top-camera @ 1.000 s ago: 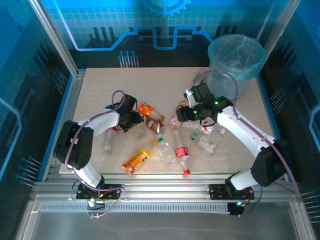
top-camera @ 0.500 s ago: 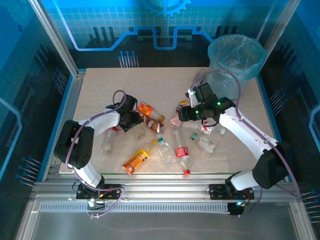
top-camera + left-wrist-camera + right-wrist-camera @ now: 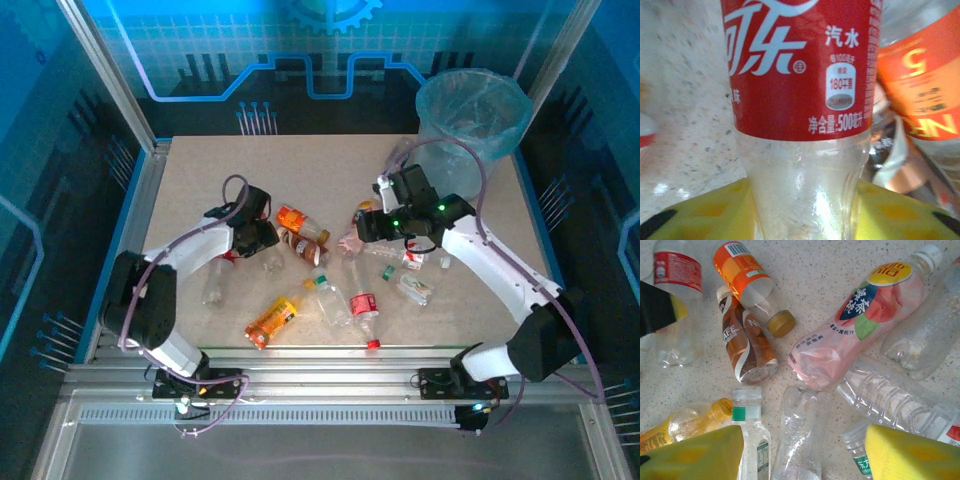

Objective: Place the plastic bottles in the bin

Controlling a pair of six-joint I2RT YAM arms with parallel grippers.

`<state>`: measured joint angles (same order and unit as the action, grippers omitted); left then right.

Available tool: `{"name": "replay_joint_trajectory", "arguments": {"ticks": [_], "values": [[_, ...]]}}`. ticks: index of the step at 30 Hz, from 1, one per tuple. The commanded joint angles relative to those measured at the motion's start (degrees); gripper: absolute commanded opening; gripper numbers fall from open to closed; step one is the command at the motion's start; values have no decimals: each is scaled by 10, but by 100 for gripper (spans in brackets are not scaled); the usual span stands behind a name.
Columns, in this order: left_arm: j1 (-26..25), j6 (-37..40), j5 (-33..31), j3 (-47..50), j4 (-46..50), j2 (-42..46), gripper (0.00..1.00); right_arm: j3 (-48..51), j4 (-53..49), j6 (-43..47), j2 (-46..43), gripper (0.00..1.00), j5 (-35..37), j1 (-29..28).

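My left gripper is shut on the clear lower body of a red-labelled bottle; its yellow pads press both sides. An orange-labelled bottle lies just right of it. My right gripper hangs open above the pile, and a red-labelled clear bottle lies between its fingers without touching them. Around that bottle lie a pink bottle, a brown one and an orange one. The bin with its blue bag stands at the far right corner.
More bottles lie at the front of the table: a yellow-orange one and a white-labelled one. A clear bottle lies by the left arm. Metal frame posts and blue walls surround the table.
My left gripper has risen slightly with the bottle. The right arm has barely shifted.
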<state>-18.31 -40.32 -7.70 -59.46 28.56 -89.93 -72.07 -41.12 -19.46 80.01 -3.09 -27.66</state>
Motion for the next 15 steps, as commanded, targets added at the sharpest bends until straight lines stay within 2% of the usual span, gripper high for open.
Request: {"name": "replay_joint_trajectory", "arguments": {"ticks": [1,6,9,12,15], "values": [[-9,53,-48,-29,15,83,41,-24,-7,-2,-32,67,-7,6],[-50,159,-96,-42,-14,174,38,-20,21,1,-74,67,-30,7],[-96,241,-128,-45,-39,219,35,-13,45,8,-113,67,-49,8],[-149,339,-138,-34,-78,256,25,-3,72,23,-156,67,-74,8],[-213,442,-139,-15,-117,288,25,9,100,39,-207,68,-98,9]]}}
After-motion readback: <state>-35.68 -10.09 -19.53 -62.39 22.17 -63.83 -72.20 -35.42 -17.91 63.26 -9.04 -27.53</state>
